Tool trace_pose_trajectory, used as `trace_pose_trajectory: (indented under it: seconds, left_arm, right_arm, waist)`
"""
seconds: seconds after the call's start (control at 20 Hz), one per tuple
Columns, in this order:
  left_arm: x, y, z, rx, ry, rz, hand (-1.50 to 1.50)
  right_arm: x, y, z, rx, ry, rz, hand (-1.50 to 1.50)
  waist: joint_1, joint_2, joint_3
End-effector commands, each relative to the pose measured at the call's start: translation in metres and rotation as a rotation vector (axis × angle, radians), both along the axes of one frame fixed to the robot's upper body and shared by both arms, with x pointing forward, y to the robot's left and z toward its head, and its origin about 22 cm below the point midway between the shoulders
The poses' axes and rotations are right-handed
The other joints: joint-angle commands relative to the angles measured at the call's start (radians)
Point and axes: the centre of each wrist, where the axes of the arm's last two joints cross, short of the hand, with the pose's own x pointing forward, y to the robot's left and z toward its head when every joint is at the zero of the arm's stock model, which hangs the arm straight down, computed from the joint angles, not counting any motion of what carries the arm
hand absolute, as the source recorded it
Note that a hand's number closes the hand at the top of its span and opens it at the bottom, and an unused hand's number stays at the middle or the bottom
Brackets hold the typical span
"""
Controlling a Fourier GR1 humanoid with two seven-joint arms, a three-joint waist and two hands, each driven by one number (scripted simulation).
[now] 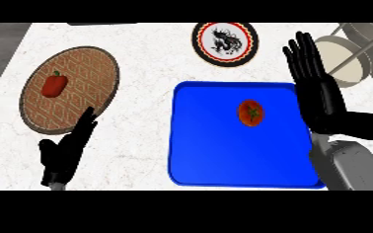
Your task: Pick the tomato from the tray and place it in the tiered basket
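**Right hand (320,103) open at the tray's edge, tomato untouched**

Grey and close at the lower right, the right forearm (342,165) rose to a black hand spread wide, fingers straight and pointing away from the robot, thumb on the outer side. It held nothing. In the head view its palm overlapped the right rim of the blue tray (218,148); whether it touched the rim could not be told. The tomato (250,113) lay on the tray, in its right half toward the far side, just left of that palm and clear of the fingers.

At the lower left the left hand (67,153) stood open too, seen nearly edge-on, fingers straight, their tips at the near edge of a round woven plate (87,69). A red pepper (55,83) sat on the left part of that plate. It held nothing.

Farther back on the pale marble surface (138,143) lay a plate with a dragon design (225,37), well apart from the tray. The tiered basket (346,59) showed partly at the top right, beyond the right hand's fingertips
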Motion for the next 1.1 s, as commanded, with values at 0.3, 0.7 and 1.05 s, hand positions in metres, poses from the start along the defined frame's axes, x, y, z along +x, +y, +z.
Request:
trace_pose_trajectory:
  seconds: [0.3, 0.7, 1.05]
  left_arm:
    - [-0.002, 0.038, 0.007, 0.073, 0.045, 0.104, 0.00]
    - [0.006, 0.065, 0.031, 0.097, 0.079, 0.097, 0.00]
    - [0.013, 0.070, 0.039, 0.106, 0.099, 0.123, 0.00]
  right_arm:
    - [-0.020, -0.016, -0.081, 0.741, 0.027, -0.231, 1.50]
    - [-0.066, -0.086, -0.155, -0.135, 0.157, -0.190, -1.50]
    - [-0.043, -0.095, -0.120, -0.508, 0.327, -0.070, -1.50]
  waist:
    - [-0.070, 0.001, 0.062]
    - [0.056, -0.013, -0.010]
    - [0.047, -0.021, -0.009]
